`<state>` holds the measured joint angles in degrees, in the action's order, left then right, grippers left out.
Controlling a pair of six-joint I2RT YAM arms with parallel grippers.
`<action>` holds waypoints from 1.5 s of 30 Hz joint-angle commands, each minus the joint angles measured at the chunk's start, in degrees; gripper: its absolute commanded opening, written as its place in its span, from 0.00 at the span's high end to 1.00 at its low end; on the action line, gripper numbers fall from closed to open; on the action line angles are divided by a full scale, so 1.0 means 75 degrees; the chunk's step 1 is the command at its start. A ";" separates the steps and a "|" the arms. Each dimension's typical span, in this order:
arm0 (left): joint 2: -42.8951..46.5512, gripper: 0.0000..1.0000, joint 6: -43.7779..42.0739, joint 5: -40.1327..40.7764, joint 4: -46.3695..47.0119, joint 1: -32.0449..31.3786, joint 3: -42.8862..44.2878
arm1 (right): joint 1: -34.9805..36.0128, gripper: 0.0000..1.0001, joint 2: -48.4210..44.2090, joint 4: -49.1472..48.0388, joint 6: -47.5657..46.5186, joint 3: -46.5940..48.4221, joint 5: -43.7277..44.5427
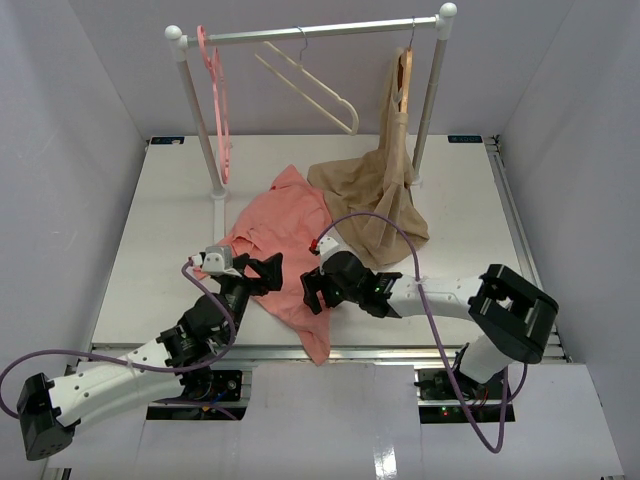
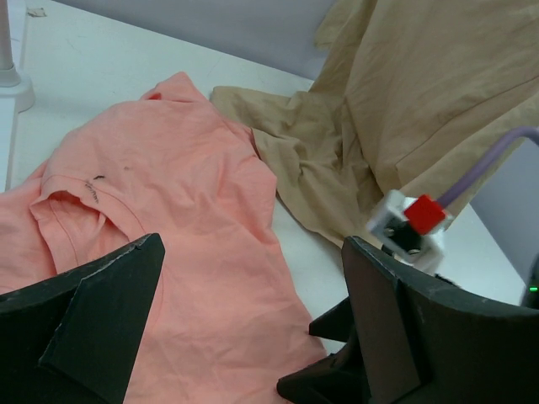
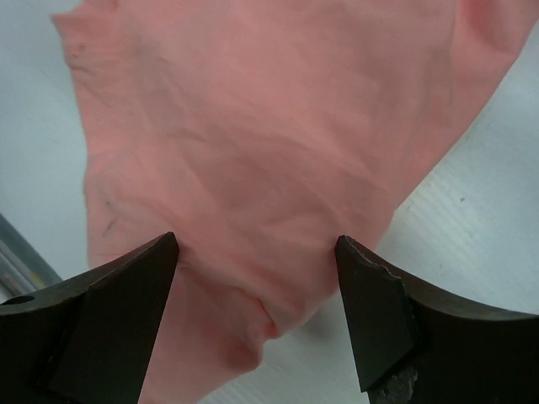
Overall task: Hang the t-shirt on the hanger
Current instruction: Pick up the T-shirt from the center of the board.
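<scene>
The salmon-pink t-shirt (image 1: 290,235) lies crumpled on the white table, its lower end trailing over the near edge. In the left wrist view its collar (image 2: 80,195) faces down to the left. The cream-white hanger (image 1: 312,88) hangs bare by its metal hook on the rail. My left gripper (image 1: 264,272) stands open at the shirt's left edge, its fingers (image 2: 101,324) spread wide above the fabric with nothing between them. My right gripper (image 1: 312,288) is open at the shirt's right edge. Its jaws (image 3: 257,246) straddle a raised fold of the t-shirt (image 3: 269,151) without pinching it.
A white rack with a rail (image 1: 310,33) stands at the back. A pink hanger (image 1: 218,100) hangs at its left. A beige garment (image 1: 385,190) on a brown wooden hanger (image 1: 403,75) hangs at its right and spreads onto the table beside the t-shirt.
</scene>
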<state>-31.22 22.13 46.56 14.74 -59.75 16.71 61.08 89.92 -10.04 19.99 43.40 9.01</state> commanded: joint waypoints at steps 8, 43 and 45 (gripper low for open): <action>-0.0222 0.06 -0.0408 -0.0154 0.0577 -0.0014 -0.0118 | 0.0107 0.92 -0.0013 0.1384 0.0597 0.0285 0.1485; -0.4892 0.51 -0.0010 -0.1107 -0.0640 0.1776 0.1068 | -0.0303 0.92 -0.3826 0.2048 0.0873 -0.1681 0.3790; -0.5048 0.50 0.0036 -0.1079 -0.0716 0.1769 0.1088 | -0.0306 0.92 -0.3898 0.2031 0.0871 -0.1710 0.3821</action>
<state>-68.13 21.15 38.12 11.81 -46.65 23.08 59.14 62.77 6.72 26.00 31.44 34.65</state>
